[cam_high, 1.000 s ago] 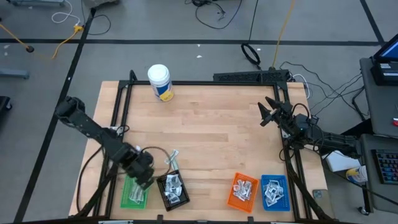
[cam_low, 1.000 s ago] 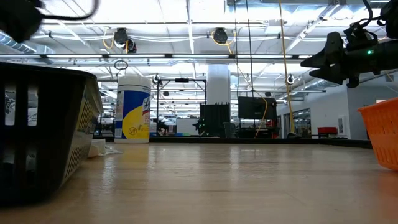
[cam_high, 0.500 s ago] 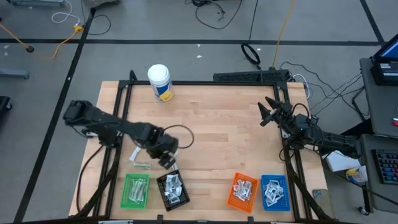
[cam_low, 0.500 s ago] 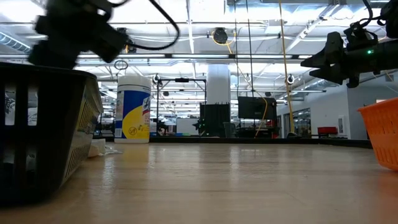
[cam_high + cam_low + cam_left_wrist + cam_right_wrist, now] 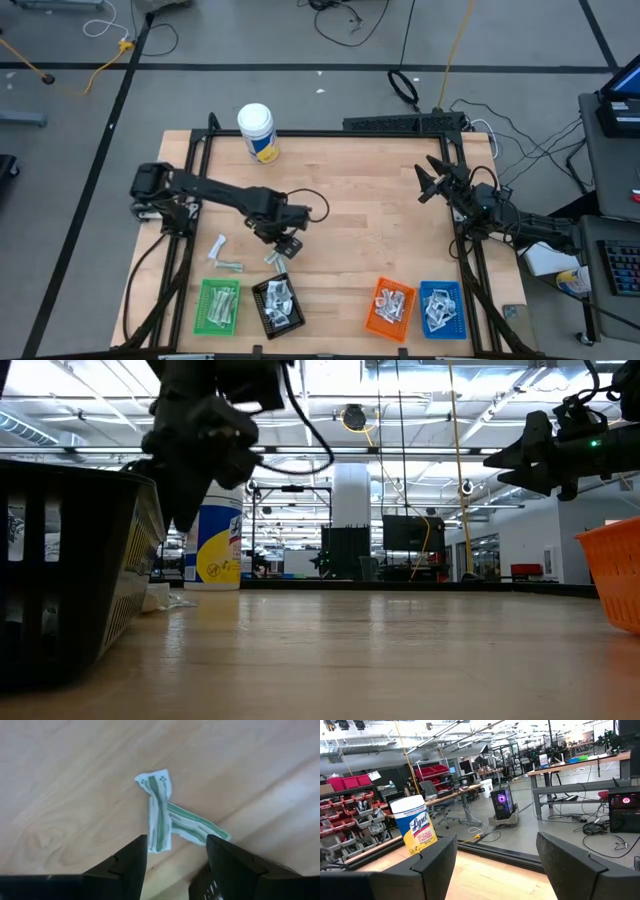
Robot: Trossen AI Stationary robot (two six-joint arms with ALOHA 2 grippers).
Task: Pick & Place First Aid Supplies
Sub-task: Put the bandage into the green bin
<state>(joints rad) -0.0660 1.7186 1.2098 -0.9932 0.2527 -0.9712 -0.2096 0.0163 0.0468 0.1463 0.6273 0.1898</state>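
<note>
Strips in pale green-striped wrappers, two of them crossed one over the other, lie on the bare wood of the desk, seen just ahead of the left gripper's spread, empty fingers in the left wrist view. From above, that pair sits just beyond the black tray, with the left gripper over it. Two more packets lie apart on the wood nearer the left edge, just beyond the green tray. All four trays along the near edge, green, black, orange and blue, hold heaps of packets. A white bottle with a yellow label stands at the far edge. The right gripper waits by the desk's right side, raised, fingers apart and empty.
</note>
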